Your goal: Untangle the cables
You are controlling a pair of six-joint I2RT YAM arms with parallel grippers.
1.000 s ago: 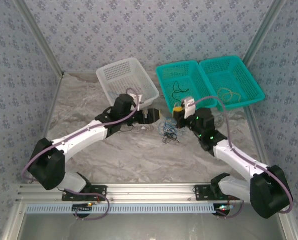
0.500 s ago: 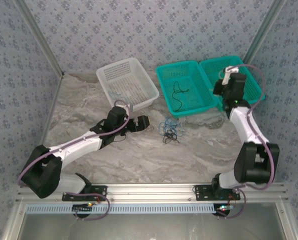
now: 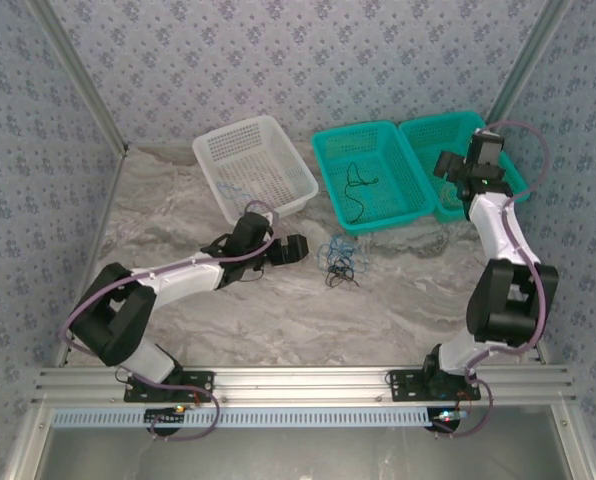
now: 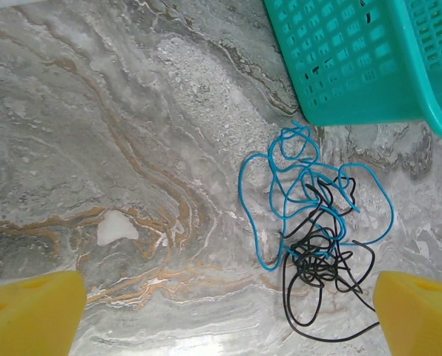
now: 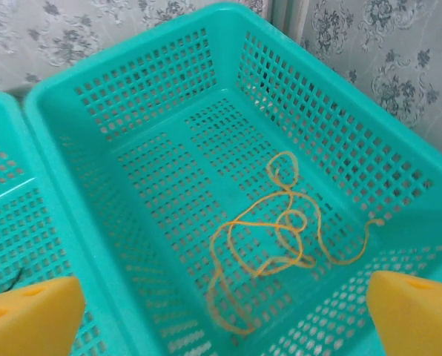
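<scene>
Top view: you are holding the left gripper (image 3: 294, 248) wide and empty just left of the blue-and-black tangle (image 3: 340, 262); one black cable (image 3: 355, 188) is lying in the middle teal basket (image 3: 348, 128). Left wrist: that tangle is awaiting separation. Right wrist: the right gripper (image 5: 225, 315), spread and empty, is hovering over the yellow cable (image 5: 273, 245), lying sorted in the right teal basket (image 5: 132, 81).

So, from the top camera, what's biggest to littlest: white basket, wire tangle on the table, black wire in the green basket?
Largest: white basket.
Then the cable tangle and the black cable in the teal basket, which look about alike.
</scene>
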